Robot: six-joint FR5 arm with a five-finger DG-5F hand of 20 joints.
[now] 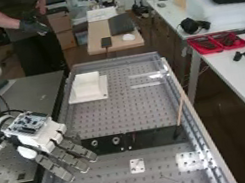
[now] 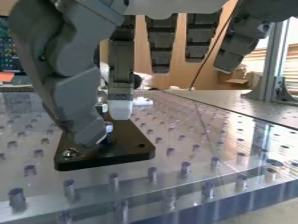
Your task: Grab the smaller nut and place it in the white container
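In the high view the hand (image 1: 66, 156) hangs at the bench's left side, its relaxed fingers over the left end of the black bar (image 1: 156, 137). On the bar, just right of the fingers, stand the larger nut (image 1: 94, 143) and the bearing (image 1: 116, 140). The white container (image 1: 87, 85) is farther up the bench on a white base. In the wrist view the hand (image 2: 83, 95) is open, its thumb low over the bar's end (image 2: 126, 148). A shiny round metal part (image 2: 108, 128) is partly hidden behind the thumb tip.
A small white plate (image 1: 137, 165) lies on the perforated bench below the bar. A thin wooden stick (image 1: 180, 111) with a dark end leans near the bench's right rail (image 1: 192, 110). In the wrist view a screw (image 2: 70, 153) sits in the bar's corner.
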